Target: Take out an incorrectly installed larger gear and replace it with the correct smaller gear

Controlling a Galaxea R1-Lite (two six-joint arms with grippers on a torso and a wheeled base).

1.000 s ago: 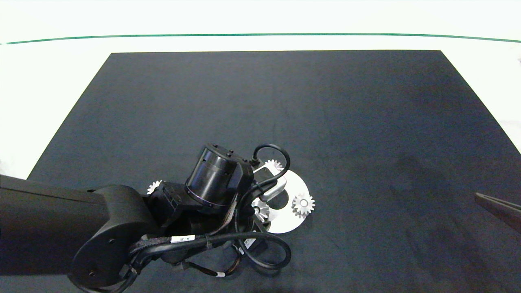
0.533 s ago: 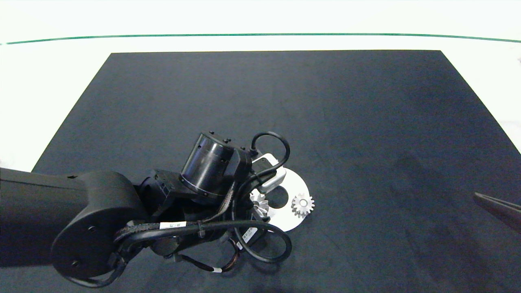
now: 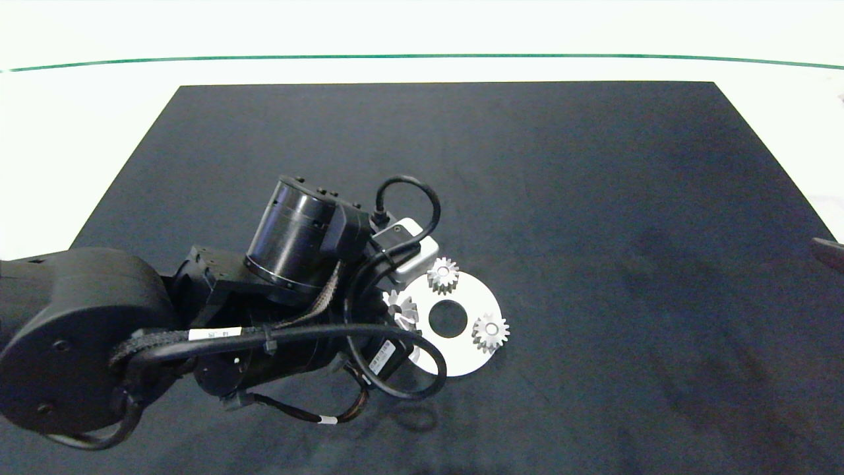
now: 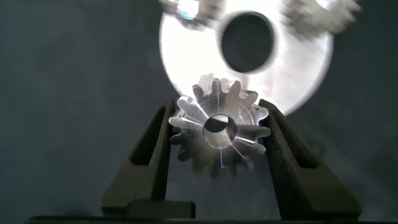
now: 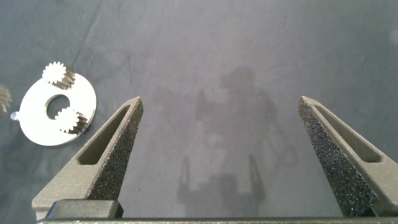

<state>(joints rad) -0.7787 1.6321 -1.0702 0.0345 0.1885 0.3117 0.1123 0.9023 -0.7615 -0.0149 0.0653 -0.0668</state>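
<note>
The larger gear (image 4: 217, 132), silver with long pointed teeth, sits clamped between my left gripper's (image 4: 217, 115) fingers, held above the near-left rim of a round silver plate (image 4: 186, 62). From above, that gear (image 3: 402, 310) shows at the plate's (image 3: 461, 359) left edge, just past the left wrist. Two smaller gears with short blunt teeth stand on the plate, one at its far side (image 3: 443, 275) and one at its right (image 3: 490, 332). My right gripper (image 5: 227, 155) hangs open over bare mat far to the right, only a tip (image 3: 832, 252) showing from above.
The plate has a round centre hole (image 3: 448, 318). A black mat (image 3: 593, 198) covers the table, with white surface around it. My left arm (image 3: 132, 330) covers the mat left of the plate. The right wrist view shows the plate (image 5: 37, 127) at a distance.
My left arm has pulled back to the left and away from me, carrying the larger gear off the plate and uncovering the far smaller gear. The right gripper's tip has drawn back toward the right edge.
</note>
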